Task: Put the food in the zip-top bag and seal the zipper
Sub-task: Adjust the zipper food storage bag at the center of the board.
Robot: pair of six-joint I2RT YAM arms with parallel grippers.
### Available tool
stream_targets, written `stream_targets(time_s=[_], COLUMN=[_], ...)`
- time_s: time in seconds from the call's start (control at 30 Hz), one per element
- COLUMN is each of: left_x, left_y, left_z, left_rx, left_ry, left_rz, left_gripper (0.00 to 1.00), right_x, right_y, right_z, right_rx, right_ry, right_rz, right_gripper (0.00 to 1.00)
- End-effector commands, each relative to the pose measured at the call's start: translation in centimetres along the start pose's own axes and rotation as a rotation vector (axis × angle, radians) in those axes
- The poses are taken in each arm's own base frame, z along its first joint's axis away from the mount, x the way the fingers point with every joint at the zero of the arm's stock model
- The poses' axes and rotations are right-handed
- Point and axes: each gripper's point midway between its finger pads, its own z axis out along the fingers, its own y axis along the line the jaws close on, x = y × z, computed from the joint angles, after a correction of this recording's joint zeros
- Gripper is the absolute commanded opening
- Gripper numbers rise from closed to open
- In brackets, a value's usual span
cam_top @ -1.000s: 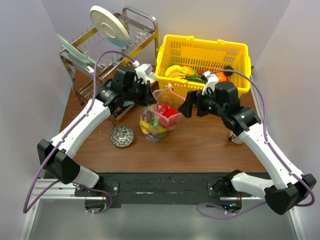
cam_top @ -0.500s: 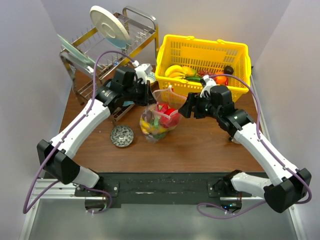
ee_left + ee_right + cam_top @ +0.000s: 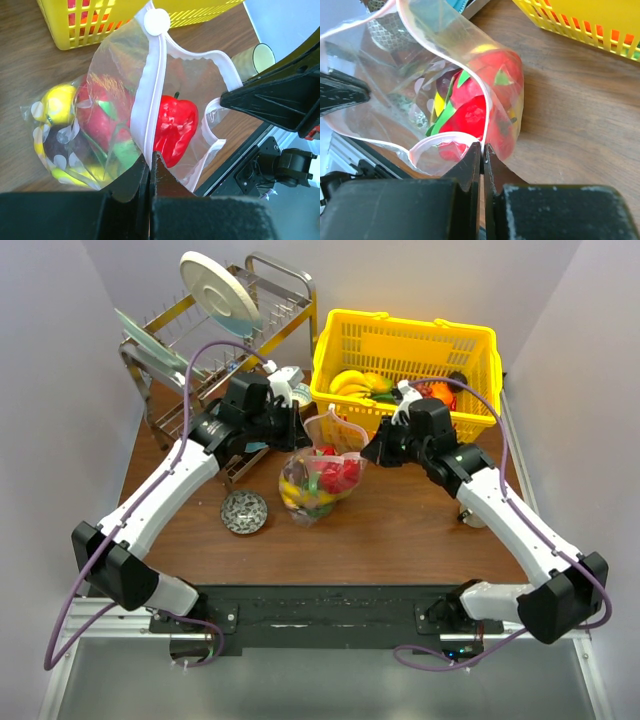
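Slippage is the danger: left gripper and right gripper clamp shut on opposite rims of the zip-top bag, full of food around the middle of the tabletop, so uneven pulling could skew the zipper.

table: brown wood | walls: plain pale grey | rail: black, near edge | light: even

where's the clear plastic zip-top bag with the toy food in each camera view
Top external: clear plastic zip-top bag, mid-picture, just below the yellow mesh basket.
Left wrist: bag fills the centre.
Right wrist: bag fills the left and centre.
Shared landmark: that basket, top left on the left wrist, top right on the right wrist.
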Motion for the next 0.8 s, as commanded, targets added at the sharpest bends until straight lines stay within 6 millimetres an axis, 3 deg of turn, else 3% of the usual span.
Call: stream_targets(time_s=[0.0,0.1,0.23,0.37,0.5,0.53,0.7,0.77], left_x=[-1.8,-2.1,-1.4,-1.6,-1.3,-1.1,1.1,1.7], left_y=[-1.9,-3.2,-7.0,-8.6,-8.6,-8.8,-7.4,-7.2], left_z=[-1.4,-1.1,0.2,0.5,0.6,0.7,2.5,2.9], left_rx=[0.069,0.115,0.228,0.274,0.285,0.3,0.294,0.307], left_ry=[-0.066,-0.076,-0.045,-0.038,-0.032,-0.029,0.014,0.027], left_rz=[0.011,0.008,0.032,0.049,0.053,0.054,0.043,0.046], left_gripper=[0.0,0.0,0.0,0.0,0.0,0.0,0.0,0.05], right_x=[-3.3,-4.9,-6.6,-5.6,-3.2,-2.3,0.1,1.1], right_y=[2.6,3.5,5.3,7.0,7.3,6.7,5.7,5.8], right_z=[-3.1,-5.5,-9.2,-11.2,-9.9,-8.9,-6.1,-5.2], right_rx=[-0.069,-0.074,-0.12,-0.215,-0.29,-0.284,-0.292,-0.319], right_ry=[-0.097,-0.151,-0.214,-0.205,-0.156,-0.137,-0.058,-0.026], right_rz=[-0.037,-0.058,-0.081,-0.067,0.0,0.027,0.076,0.094], right_gripper=[0.0,0.0,0.0,0.0,0.0,0.0,0.0,0.0])
